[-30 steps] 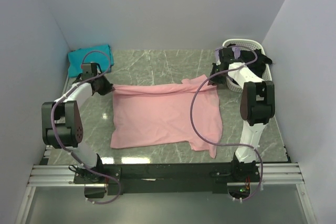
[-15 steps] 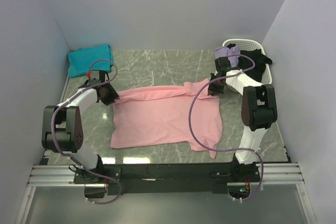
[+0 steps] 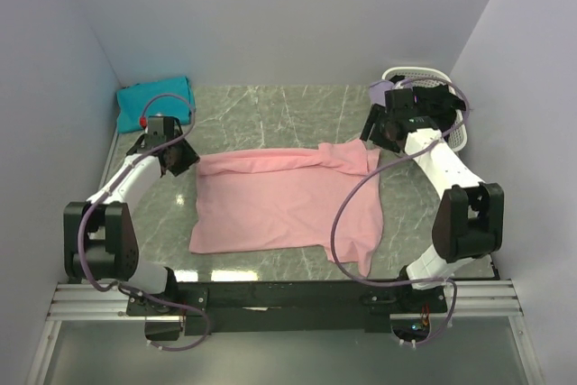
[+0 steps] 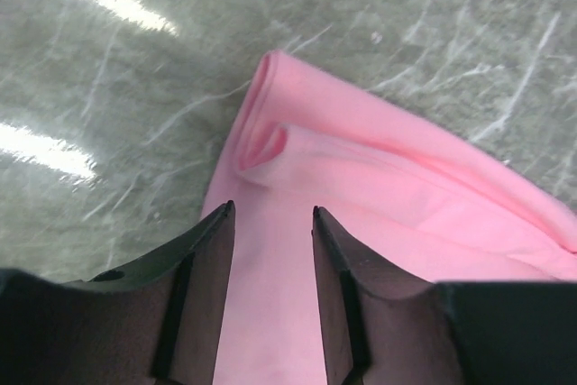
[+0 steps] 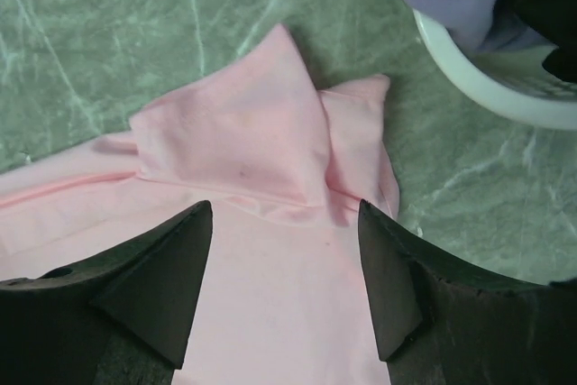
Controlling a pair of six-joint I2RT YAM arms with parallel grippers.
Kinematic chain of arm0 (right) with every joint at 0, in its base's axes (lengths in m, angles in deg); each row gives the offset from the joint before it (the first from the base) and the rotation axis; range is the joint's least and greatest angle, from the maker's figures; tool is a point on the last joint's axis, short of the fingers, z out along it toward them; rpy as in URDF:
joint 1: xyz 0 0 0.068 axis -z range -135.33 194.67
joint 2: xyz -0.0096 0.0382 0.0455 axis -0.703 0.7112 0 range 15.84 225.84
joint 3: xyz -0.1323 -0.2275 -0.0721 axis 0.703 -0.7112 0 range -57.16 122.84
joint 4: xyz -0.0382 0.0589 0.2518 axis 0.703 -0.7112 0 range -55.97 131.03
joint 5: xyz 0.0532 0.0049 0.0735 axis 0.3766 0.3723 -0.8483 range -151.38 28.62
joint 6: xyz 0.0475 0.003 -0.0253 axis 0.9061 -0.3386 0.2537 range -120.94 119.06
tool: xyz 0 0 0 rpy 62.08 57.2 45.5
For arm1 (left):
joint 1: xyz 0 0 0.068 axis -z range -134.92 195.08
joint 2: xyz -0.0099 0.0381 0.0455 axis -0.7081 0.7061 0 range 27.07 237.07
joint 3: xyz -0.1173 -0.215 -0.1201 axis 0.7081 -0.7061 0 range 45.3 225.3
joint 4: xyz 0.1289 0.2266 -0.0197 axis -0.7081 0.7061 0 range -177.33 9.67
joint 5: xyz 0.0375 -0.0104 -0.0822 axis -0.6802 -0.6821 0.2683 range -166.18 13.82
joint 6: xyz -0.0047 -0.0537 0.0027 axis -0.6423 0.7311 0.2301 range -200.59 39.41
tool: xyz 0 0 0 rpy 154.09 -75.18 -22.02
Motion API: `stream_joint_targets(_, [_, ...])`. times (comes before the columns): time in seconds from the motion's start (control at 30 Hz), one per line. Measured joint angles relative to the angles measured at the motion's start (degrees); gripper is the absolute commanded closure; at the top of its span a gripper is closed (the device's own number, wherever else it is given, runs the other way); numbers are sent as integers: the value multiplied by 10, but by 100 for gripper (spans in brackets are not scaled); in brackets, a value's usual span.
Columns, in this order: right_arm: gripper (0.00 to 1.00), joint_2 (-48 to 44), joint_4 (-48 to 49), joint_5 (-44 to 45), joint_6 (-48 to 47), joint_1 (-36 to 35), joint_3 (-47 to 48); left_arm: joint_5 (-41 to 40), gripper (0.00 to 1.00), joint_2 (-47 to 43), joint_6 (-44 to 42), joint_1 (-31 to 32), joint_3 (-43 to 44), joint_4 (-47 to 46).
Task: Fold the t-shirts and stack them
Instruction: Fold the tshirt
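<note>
overhead from behind, wrist views close over pink shirt (image 3: 279, 209)

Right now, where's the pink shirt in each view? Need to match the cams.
Top external: pink shirt spread flat mid-table.
Left wrist: its folded corner, centre to lower right.
Right wrist: its rumpled corner, centre and lower left.
Shared landmark: the marbled tabletop in all three; white basket in top external and right wrist only.

Bright, even overhead light, shadows faint; white glare streaks the table (image 4: 108, 2) in the left wrist view, close foreground slightly soft.
</note>
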Motion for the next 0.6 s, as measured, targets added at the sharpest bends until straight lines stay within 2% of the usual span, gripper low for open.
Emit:
stream_joint_targets(0.13, [27, 21, 12, -16, 0, 0, 16, 23, 52, 46, -1, 0, 43, -6])
stream_joint_targets(0.33, [27, 129, 14, -35, -4, -1, 66, 44, 53, 149, -9, 2, 108, -23])
stream_joint_targets(0.6, [27, 207, -3, -45, -13, -1, 132, 56, 54, 188, -11, 3, 129, -25])
